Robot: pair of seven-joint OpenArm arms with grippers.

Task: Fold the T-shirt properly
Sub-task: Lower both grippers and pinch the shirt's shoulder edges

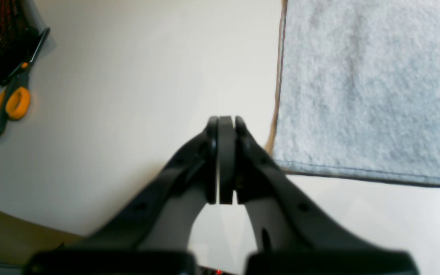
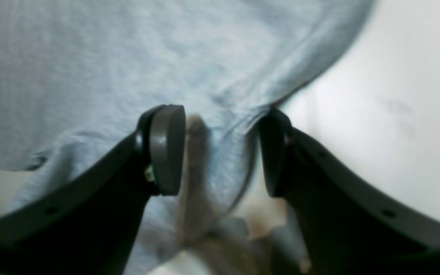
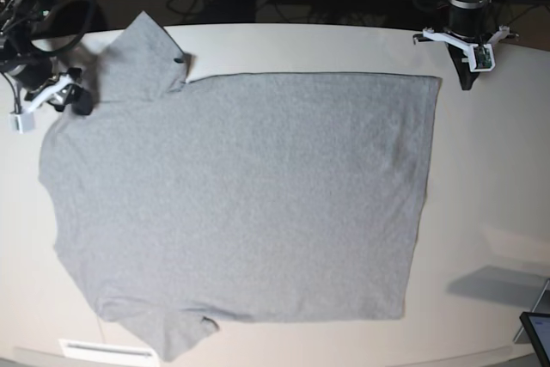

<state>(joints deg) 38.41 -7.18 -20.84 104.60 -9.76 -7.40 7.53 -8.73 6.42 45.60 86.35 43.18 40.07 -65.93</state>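
Across the desk: T-shirt (image 3: 249, 204), heather grey, lies spread flat with its plain side up, filling most of the base view; hem toward the right of the frame, sleeves at upper left and lower left.
Desk (image 3: 490, 169): pale, bare at the right of the base view.
Upper sleeve: reaches toward the upper left corner of the base view, close to the right end effector.
Left end effector (image 1: 222, 126): jaws pressed together with nothing between them; it hovers over the bare desk just off the shirt's hemmed corner, at the upper right of the base view.
Right end effector (image 2: 220, 151): jaws stand apart, straddling a raised fold of grey cloth at the shirt's edge; neither pad is pressed onto the fabric, so no firm grip shows.
Scissors (image 1: 8, 103): orange handles, lying at the left of the left wrist view, well apart from the shirt.
Dark mesh item (image 1: 4, 42): upper left of the left wrist view, beside the scissors; too blurred to identify.
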